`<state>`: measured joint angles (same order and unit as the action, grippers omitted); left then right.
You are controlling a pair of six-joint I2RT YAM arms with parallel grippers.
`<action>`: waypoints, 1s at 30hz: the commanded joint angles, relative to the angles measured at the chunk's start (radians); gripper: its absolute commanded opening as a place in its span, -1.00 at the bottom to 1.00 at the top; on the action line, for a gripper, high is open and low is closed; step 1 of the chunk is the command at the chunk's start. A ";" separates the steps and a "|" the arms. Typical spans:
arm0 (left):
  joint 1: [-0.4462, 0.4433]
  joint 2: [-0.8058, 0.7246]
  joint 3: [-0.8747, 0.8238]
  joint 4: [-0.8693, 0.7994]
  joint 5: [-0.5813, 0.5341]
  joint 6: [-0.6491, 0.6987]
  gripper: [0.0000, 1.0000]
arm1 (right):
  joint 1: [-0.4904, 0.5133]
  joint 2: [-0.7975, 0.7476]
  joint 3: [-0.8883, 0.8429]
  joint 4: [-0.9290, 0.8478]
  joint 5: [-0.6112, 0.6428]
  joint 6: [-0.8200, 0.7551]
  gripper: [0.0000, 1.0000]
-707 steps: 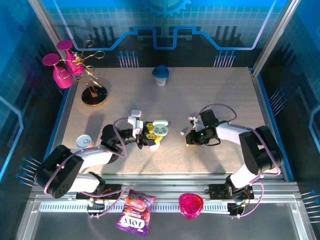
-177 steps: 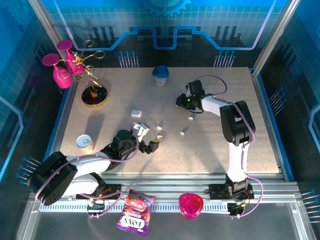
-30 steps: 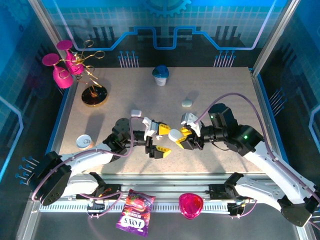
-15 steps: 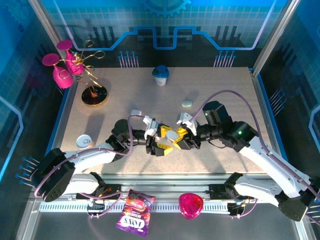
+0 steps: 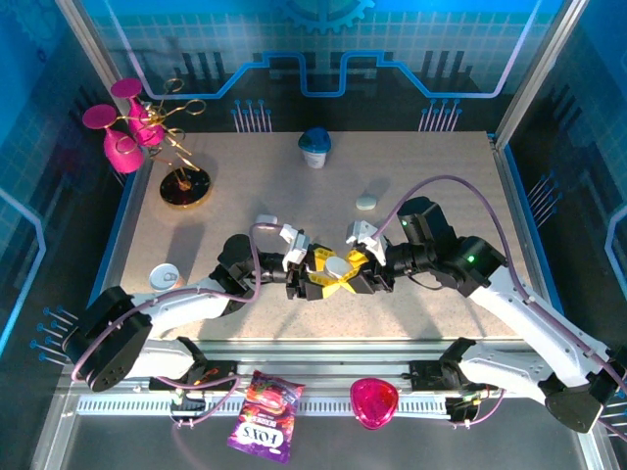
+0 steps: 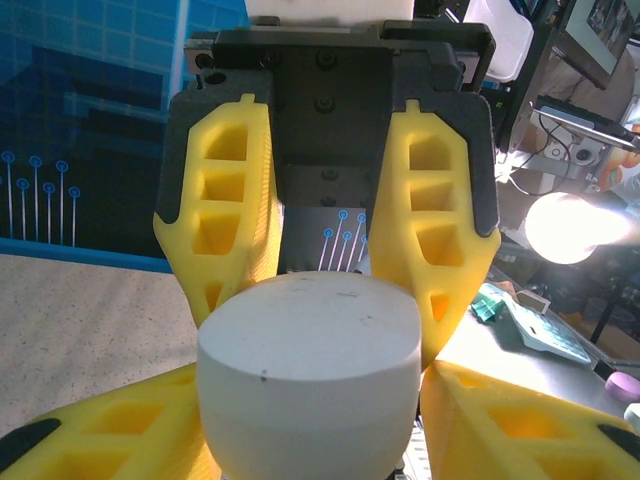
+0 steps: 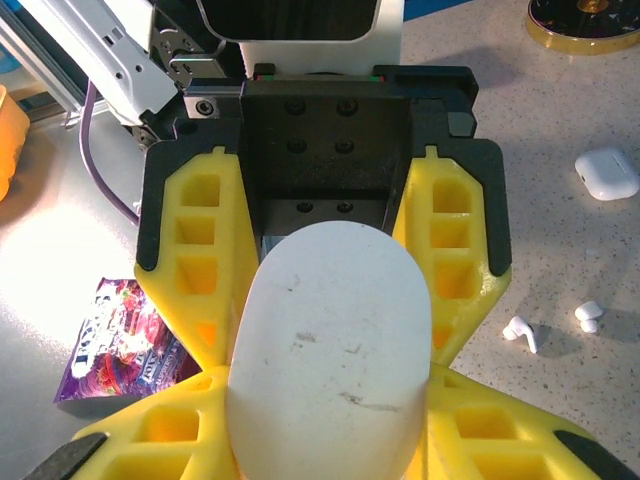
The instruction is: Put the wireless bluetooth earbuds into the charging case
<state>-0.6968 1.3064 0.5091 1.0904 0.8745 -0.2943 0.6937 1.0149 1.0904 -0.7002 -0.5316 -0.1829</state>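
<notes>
Speckled table – charging case is raised at centre. Right gripper clamps it; left gripper jaws are narrow around it, contact unclear. 2 earbuds lie loose on the table – likely nearer the left gripper.

A gold stand is holding pink glasses in the bench's far-left corner; a blue cup is standing at the middle of its far edge.
</notes>
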 commanded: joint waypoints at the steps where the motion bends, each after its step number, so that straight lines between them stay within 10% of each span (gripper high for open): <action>1: -0.005 0.012 0.020 0.078 0.040 -0.029 0.05 | 0.011 0.002 0.023 -0.029 -0.013 -0.031 -0.39; 30: -0.004 0.071 0.021 0.198 0.063 -0.118 -0.20 | 0.011 -0.023 0.023 -0.082 0.026 -0.067 -0.42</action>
<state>-0.6968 1.3746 0.5091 1.2209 0.9115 -0.4046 0.6949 0.9970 1.0958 -0.7525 -0.5091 -0.2348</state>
